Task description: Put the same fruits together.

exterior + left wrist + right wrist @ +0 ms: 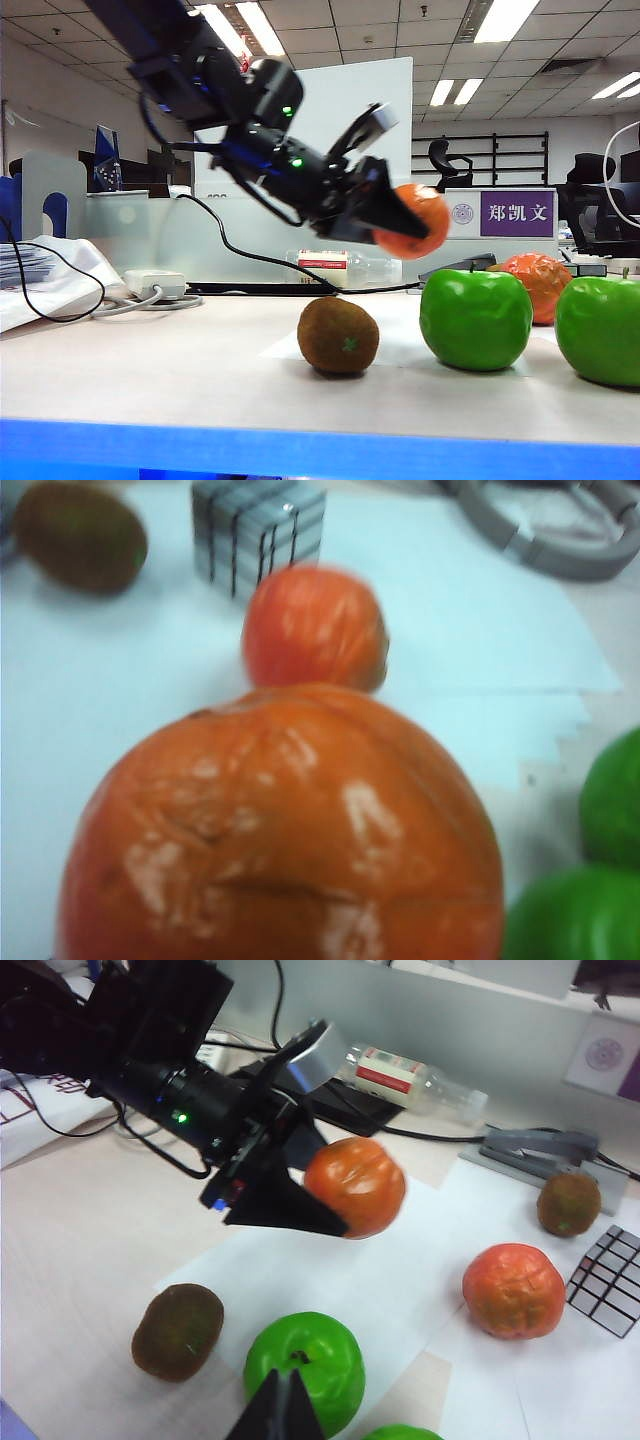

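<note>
Your left gripper hangs in the air above the counter, its black fingers clamped on one wrinkled orange-red round fruit, which fills most of the left wrist view. The second wrinkled orange-red fruit sits on the white paper sheet below and beyond it, just beside a silver mirror cube. You see one fuzzy brown oval kiwi near the front edge of the paper, next to a glossy bright green apple; the other green apple stands to the right of it in the exterior view. The second brown kiwi lies well apart, at the far side near a grey stapler. Of your right gripper only one dark fingertip shows, over the near green apple, touching nothing; its fingers are closed
</note>
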### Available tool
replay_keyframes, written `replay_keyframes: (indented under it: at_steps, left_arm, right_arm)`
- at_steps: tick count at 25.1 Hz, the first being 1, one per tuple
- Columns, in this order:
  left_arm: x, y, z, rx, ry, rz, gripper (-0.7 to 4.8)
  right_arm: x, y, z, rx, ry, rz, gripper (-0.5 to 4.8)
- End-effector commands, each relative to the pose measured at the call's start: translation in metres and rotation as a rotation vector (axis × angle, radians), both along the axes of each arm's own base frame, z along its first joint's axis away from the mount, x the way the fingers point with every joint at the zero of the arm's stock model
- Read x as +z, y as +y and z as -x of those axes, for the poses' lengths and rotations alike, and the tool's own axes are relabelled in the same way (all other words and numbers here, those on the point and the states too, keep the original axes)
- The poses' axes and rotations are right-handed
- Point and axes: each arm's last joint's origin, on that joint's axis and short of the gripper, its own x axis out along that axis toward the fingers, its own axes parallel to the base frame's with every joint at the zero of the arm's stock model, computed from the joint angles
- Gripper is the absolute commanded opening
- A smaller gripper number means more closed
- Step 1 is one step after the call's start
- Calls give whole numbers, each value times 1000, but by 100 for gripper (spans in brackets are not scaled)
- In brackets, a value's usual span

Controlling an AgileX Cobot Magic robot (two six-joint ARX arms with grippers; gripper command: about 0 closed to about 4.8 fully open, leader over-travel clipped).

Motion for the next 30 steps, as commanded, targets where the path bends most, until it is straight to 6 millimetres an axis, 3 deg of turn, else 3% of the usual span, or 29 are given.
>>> replay_keyframes:
  at_steps: [1, 8, 21, 30]
  left_arm:
    - [0, -18, -5, -32, -16, 18, -6]
    - [-16, -39, -19, -52, 16, -7, -6]
    - [-50, -44, -27, -21, 22, -46, -6]
    - [-52, -53, -25, -30, -7, -18, -5]
  right_arm:
    - [4, -1, 0, -7, -9, -21, -6]
    - [7, -2, 1, -19, -16, -26, -6]
    - [7, 1, -2, -39, -4, -5, -6]
    - [10, 4, -7, -42, 11, 12, -6]
